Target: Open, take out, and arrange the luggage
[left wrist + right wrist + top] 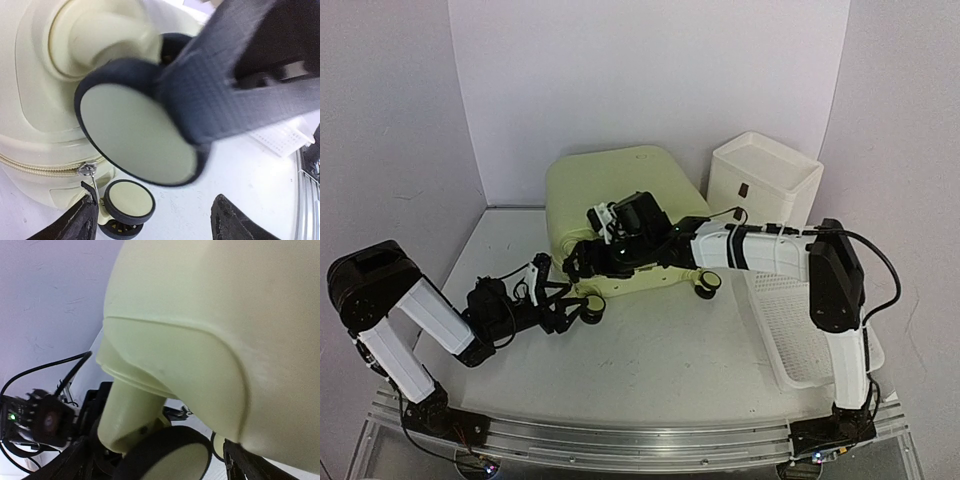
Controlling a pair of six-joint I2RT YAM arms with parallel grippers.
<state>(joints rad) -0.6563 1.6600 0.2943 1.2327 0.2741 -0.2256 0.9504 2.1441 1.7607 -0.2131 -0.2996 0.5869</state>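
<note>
Two sets of fingers crowd one corner of the luggage (615, 190), which rests closed at the far middle of the worktop (650, 370), its wheeled end turned toward the arms. Farthest left, the left fingers (558, 312) reach in low and stand spread, with nothing pinched between them. A small caster wheel (127, 201) sits in the gap without visibly touching either one. Just above it in the left wrist view run the zipper (45, 167), a pale toothed band shut along the seam, and its little metal zipper pull (88, 169).

Next come the right fingers (578, 266), stretched across the front of the case. They too are spread, straddling a black-rimmed caster (165, 457) with no clear grip on it.

The shell is glossy, pale yellow-green, rounded and moulded, so it should be stiff, slick and poor to pinch. The casters likely won't let it roll when pushed. That pull tab looks the best hold, with the other arm bracing the shell.

Further right stand a white storage bin (765, 180) and a white mesh basket (810, 340), both plastic.
</note>
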